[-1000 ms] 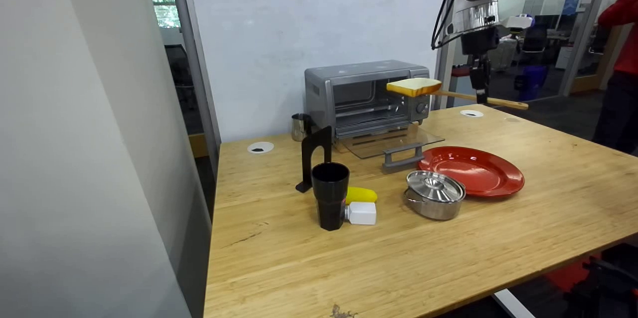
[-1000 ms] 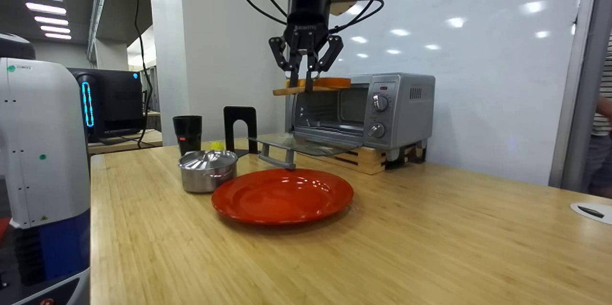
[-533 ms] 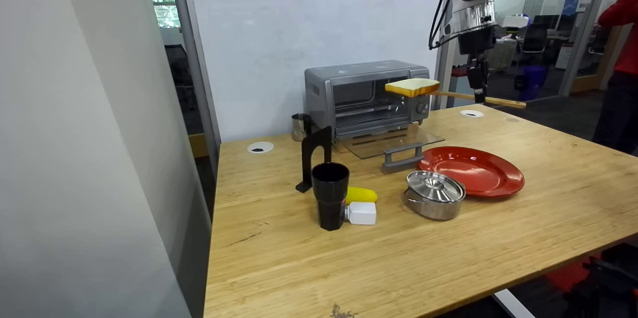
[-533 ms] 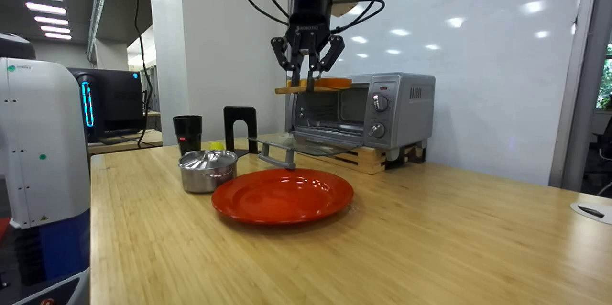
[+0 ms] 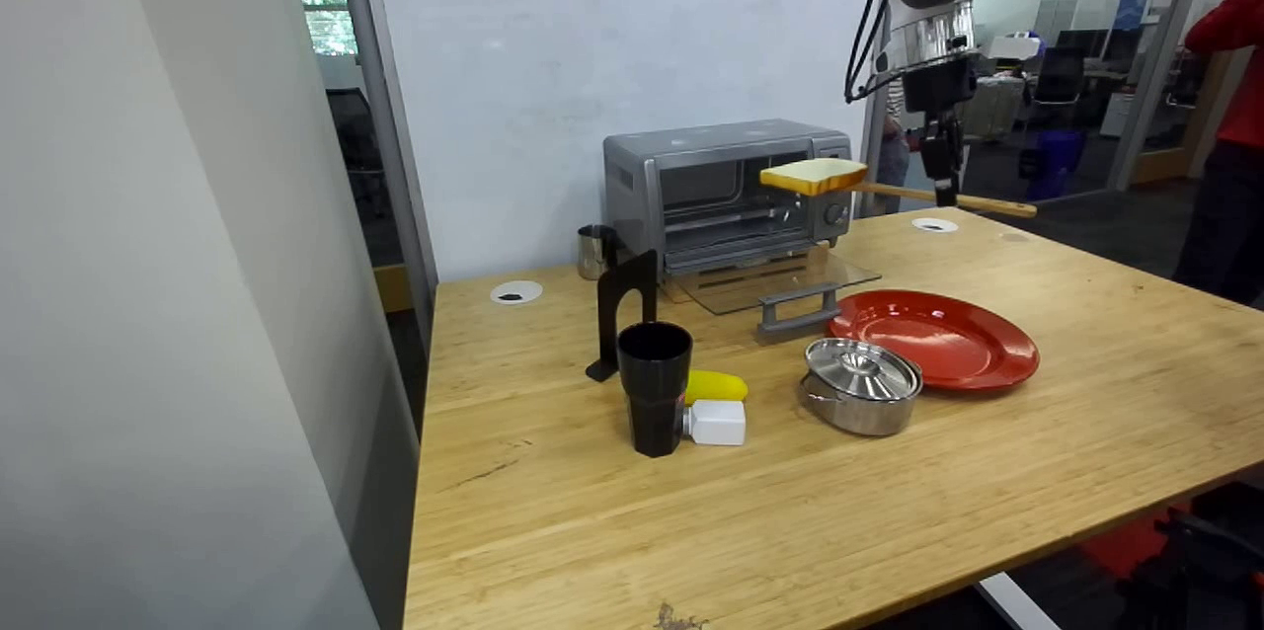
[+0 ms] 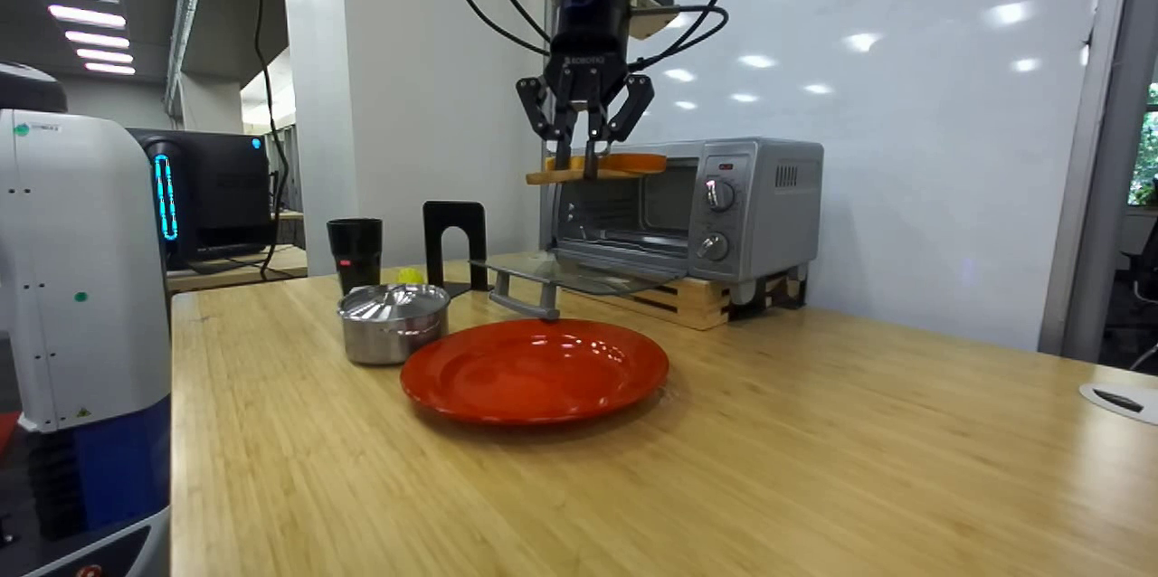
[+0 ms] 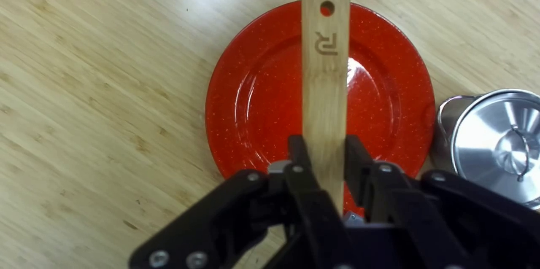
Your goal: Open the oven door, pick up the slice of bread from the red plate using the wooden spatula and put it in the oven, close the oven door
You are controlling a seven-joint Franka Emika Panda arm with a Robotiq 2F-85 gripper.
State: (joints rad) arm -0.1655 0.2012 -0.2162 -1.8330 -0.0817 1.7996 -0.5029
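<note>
One squarish, pale-yellow slice of bread (image 5: 813, 175) lies on the long, light-brown wooden spatula (image 7: 325, 87) clasped by the black end effector (image 6: 576, 172); the spatula's long axis points bread-first toward the boxy silver oven (image 6: 735, 220), likely the coming push's line.

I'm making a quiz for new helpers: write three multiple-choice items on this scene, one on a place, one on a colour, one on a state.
1. Where is the slice of bread?
A. On the plate
B. On the spatula
C. In the pot

2. What colour is the tall cup?
A. White
B. Yellow
C. Black

3. How does the oven door stand?
A. Lowered open
B. Shut
C. Taken off

1 B: it sits at the spatula's raised end in an exterior view.
2 C: both exterior views show it black.
3 A: it juts out nearly level, baring the opening behind.
</note>
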